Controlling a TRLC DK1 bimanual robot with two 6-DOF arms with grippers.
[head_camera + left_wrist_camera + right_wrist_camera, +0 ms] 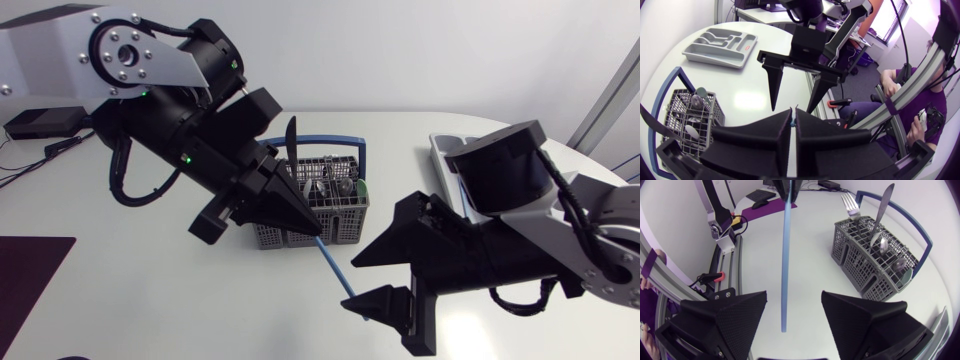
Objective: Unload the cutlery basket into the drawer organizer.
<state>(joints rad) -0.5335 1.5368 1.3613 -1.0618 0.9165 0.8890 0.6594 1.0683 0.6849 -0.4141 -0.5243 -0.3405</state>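
Note:
My left gripper (313, 228) is shut on one end of a thin blue utensil (335, 265), which slants down away from the grey cutlery basket (335, 222). Its free end lies between the fingers of my right gripper (352, 282), which is open, with both fingers clear of it. The right wrist view shows the blue utensil (786, 255) running straight ahead from between the wide-apart fingers (730, 315). A fork (850, 202) and a spoon (885, 205) stand upright in the basket (875, 262). The grey drawer organizer (720, 47) lies to the right of the basket (687, 115).
The basket has a blue hoop handle (320, 140). The organizer (445, 148) sits at the back right, partly hidden behind my right arm. A dark mat (30, 275) lies at the table's left edge.

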